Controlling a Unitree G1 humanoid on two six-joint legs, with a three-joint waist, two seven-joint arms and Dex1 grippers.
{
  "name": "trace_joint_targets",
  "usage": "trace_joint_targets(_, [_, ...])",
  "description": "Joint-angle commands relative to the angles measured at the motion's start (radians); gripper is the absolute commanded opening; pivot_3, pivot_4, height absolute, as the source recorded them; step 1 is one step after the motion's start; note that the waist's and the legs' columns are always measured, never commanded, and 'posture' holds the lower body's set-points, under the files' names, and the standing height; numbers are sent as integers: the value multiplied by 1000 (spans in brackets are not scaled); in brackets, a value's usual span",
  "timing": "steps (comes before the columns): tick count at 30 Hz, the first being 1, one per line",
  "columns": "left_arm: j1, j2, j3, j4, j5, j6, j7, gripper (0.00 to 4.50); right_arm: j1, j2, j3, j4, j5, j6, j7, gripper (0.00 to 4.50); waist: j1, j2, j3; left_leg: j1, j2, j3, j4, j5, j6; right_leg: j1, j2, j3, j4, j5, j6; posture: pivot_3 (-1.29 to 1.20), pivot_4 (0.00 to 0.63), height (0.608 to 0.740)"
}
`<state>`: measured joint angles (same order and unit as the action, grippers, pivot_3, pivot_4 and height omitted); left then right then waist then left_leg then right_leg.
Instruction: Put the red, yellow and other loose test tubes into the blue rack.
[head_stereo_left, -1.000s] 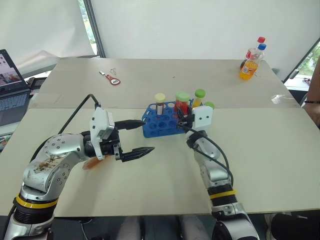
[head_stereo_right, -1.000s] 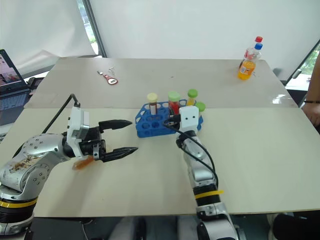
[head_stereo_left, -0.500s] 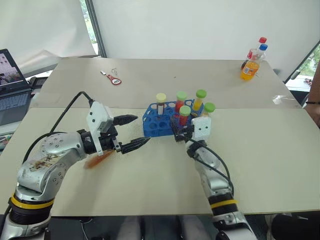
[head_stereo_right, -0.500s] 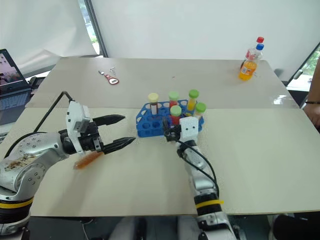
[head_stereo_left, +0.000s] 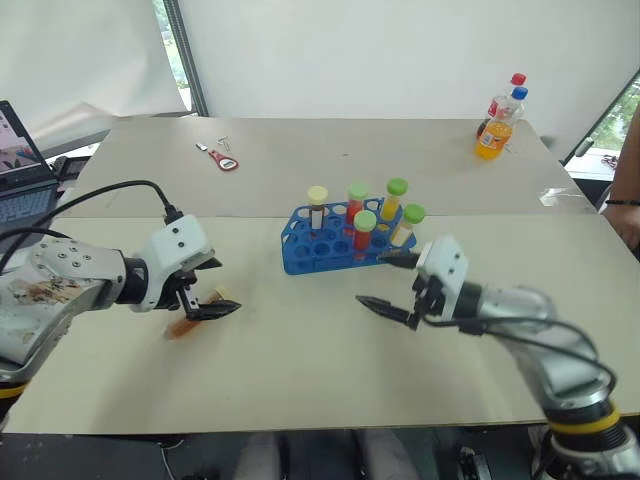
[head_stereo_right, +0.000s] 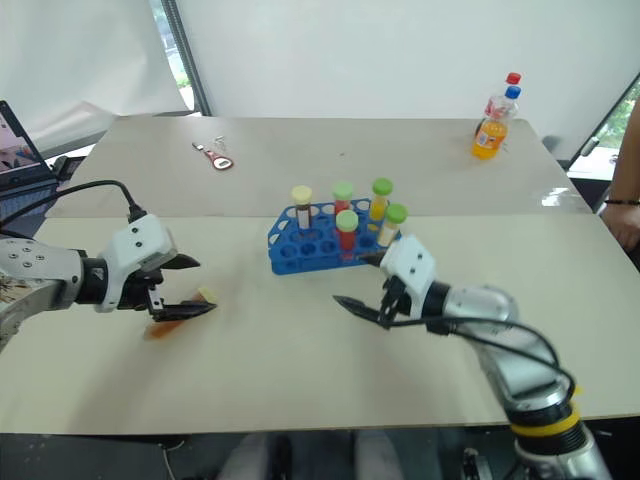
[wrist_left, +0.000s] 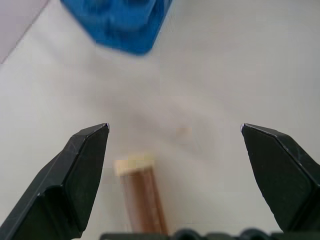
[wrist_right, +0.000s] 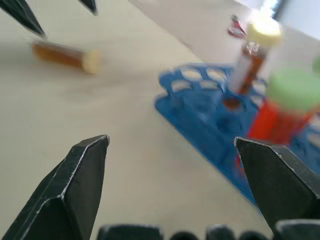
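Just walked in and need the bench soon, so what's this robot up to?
It is loading test tubes into the blue rack. Five capped tubes stand in it. One amber tube with a pale cap lies loose on the table, and the open left gripper hovers right at it, not gripping. The right gripper, open and empty, sits in front of the rack.

bright, even daylight, coming from windows at the far corners. soft faint shadows on the pale beige table (head_stereo_left: 300, 380). head views sharp. wrist views blurred: bright blue plastic rack (wrist_right: 210, 117) and lying amber capped tube (wrist_left: 142, 200) out of focus.
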<state>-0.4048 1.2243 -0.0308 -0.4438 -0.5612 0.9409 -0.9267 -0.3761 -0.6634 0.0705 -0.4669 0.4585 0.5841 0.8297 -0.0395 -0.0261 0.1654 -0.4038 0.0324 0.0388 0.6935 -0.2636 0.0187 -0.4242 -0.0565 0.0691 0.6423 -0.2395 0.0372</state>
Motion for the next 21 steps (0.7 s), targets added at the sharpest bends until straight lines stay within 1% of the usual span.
trace_joint_targets(1, [-36, 39, -43, 30, 46, 31, -29, 4500, -66, -37, 24, -53, 100, 100, 85, 4451, 7, 0, 0, -1, 0, 0, 0, 0, 0, 0, 0, 0, 0, 0, 0, 0, 150, 740])
trace_joint_targets(3, [-47, 49, -76, 48, 87, 9, -44, 4500, -97, -34, 47, -48, 101, 110, 94, 4451, 16, -1, 0, -2, 0, 2, 0, 0, 0, -1, 0, -1, -1, 0, 0, 0, 150, 740])
trace_joint_targets(6, [-93, 35, -143, 85, 142, 39, -39, 4500, -121, -39, 73, -48, 105, 140, 109, 4451, 28, -2, 1, -4, -1, 6, 1, 0, 0, -1, -1, -1, -1, 0, 0, 0, 150, 740])
trace_joint_targets(9, [-134, 11, -188, 125, 168, 86, -37, 4500, -136, -49, 78, -63, 134, 179, 129, 4451, 34, -3, 2, -4, -1, 7, 2, 0, 0, -1, -1, -1, -1, 0, 0, 0, 150, 740])
trace_joint_targets(12, [-150, 2, -207, 143, 179, 109, -55, 4500, -146, -53, 87, -71, 132, 180, 138, 4451, 33, -4, 2, -4, -1, 7, 2, 0, 0, -1, -1, -1, -1, 0, 0, 0, 150, 740])
trace_joint_targets(17, [-210, -43, -265, 174, 198, 169, -68, 4500, -142, -71, 60, -90, 173, 212, 149, 4451, 35, -4, 2, -4, -1, 7, 2, 0, 0, -2, -1, -1, 0, 0, 0, 0, 150, 740])
trace_joint_targets(21, [-244, -75, -319, 206, 230, 170, -80, 4500, -147, -74, 35, -104, 219, 257, 125, 4451, 35, -4, 2, -4, -1, 7, 2, 0, 0, -2, -1, -1, 0, 0, 0, 0, 150, 740])
